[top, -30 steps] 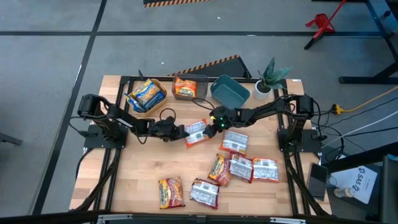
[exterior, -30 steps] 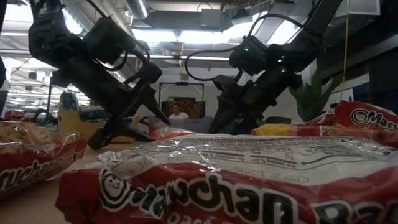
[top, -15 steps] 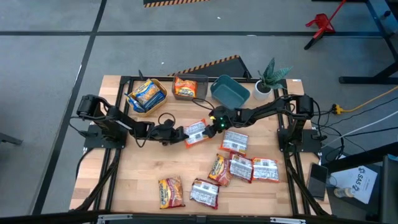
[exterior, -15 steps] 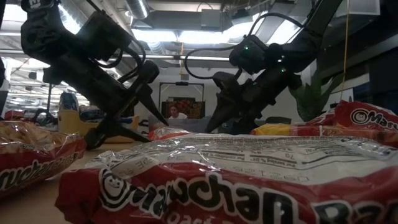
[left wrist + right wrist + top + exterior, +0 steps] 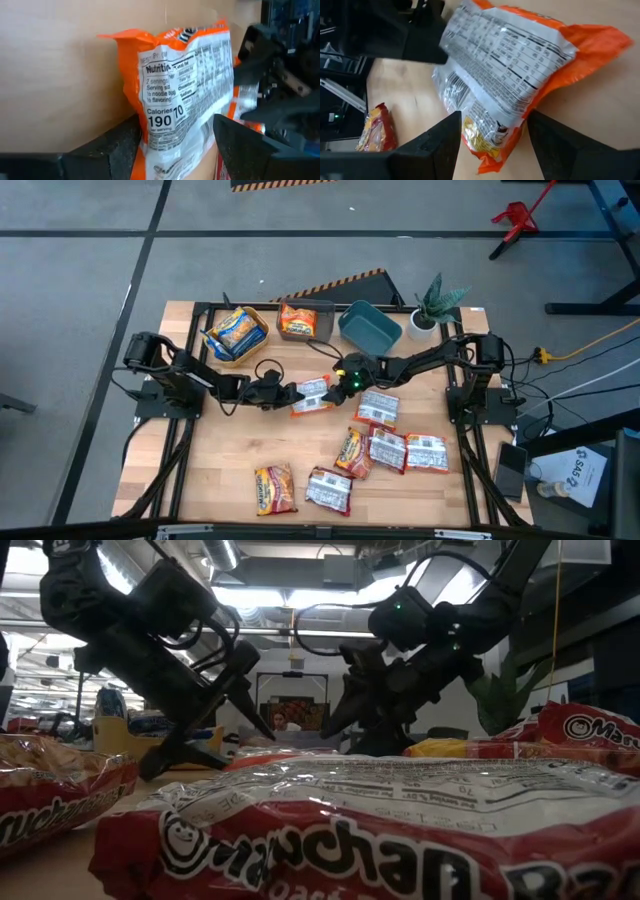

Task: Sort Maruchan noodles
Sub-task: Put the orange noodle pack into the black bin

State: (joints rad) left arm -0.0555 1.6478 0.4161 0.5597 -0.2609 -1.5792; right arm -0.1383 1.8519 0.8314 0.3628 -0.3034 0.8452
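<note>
High view: the pale wooden slatted table (image 5: pixel 230 470) fills the middle of the room's floor, with the two dark arms reaching in from either side to meet near its centre. Along the far edge stand a yellow plastic bin (image 5: pixel 236 333) stuffed with blue-and-yellow packets, a grey bin (image 5: pixel 298 320) with an orange packet in it, a teal bin (image 5: pixel 369 327) and a small potted green plant (image 5: pixel 433 304).

The loose red-silver and orange Maruchan noodle packets (image 5: pixel 385 448) lie scattered over the near half of the table (I count about six there), some overlapping, two nearer the front edge.

Between the arms sits the orange-and-white nutrition-label packet (image 5: pixel 313 394). The left gripper (image 5: pixel 291 393) has its fingers parted on either side of one end of it; from the left wrist view the packet (image 5: pixel 185 95) stands between the two dark fingers (image 5: pixel 107 150), though whether they actually press on it I cannot tell. The right gripper (image 5: pixel 338 379) sits at the packet's other end with its fingers part open and that end between them.

In the low view, both grippers hang close together beyond a big red packet (image 5: pixel 380 830) in the foreground.
</note>
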